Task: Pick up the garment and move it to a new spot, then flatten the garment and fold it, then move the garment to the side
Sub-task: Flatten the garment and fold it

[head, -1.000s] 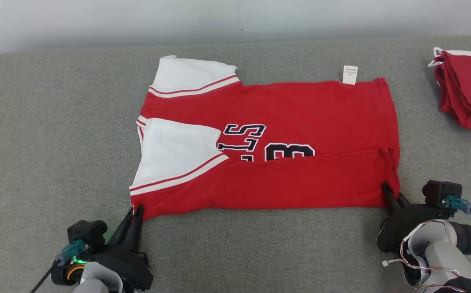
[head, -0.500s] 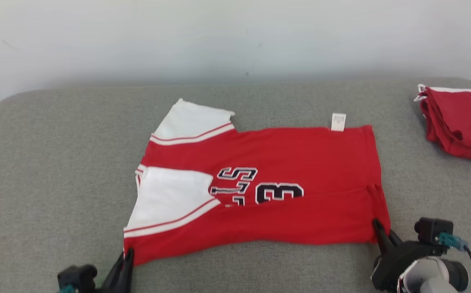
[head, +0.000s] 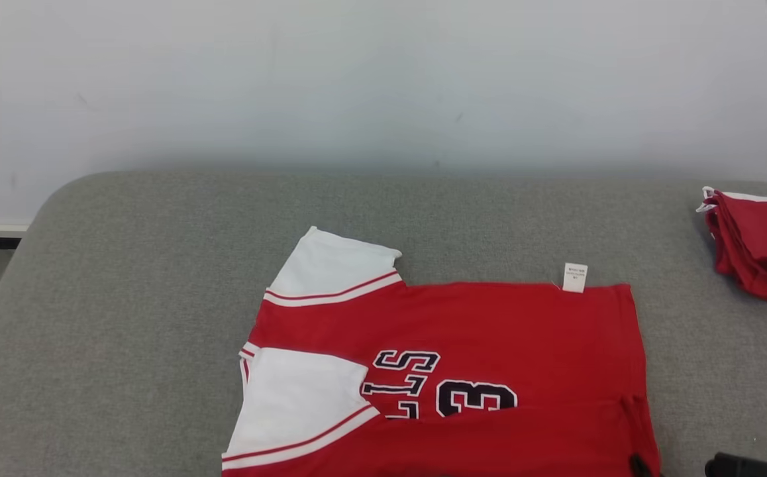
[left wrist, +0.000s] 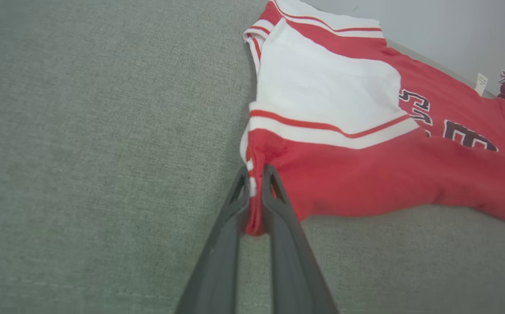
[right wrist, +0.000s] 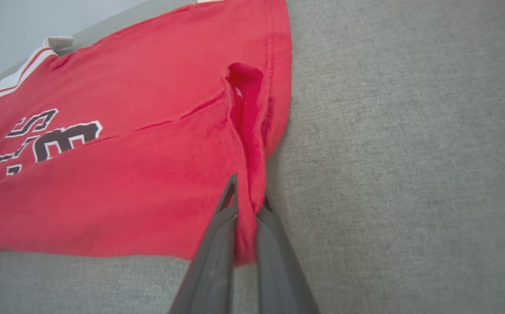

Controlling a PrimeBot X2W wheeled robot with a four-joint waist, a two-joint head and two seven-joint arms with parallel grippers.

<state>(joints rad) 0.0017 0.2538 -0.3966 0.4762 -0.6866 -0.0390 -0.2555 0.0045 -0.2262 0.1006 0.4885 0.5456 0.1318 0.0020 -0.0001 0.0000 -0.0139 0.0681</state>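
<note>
A: Where's the red-and-white cotton jersey (head: 489,324)?
B: Flat on grey fabric cushion (head: 125,278), front strip folded over. L gripper (left wrist: 257,169) & R gripper (right wrist: 248,192) clamped on its front corners.
A: Drag both evenly, fabric taut.

Red garment (head: 489,324) with white, red-striped sleeves (head: 297,397) and dark, white-outlined lettering (head: 476,397); grey surface (head: 125,298); red, white-edged pile (head: 761,252).

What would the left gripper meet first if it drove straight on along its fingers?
The left gripper is shut on a corner of the jersey, so it would meet more jersey: the red band, then probably the white sleeve.
</note>
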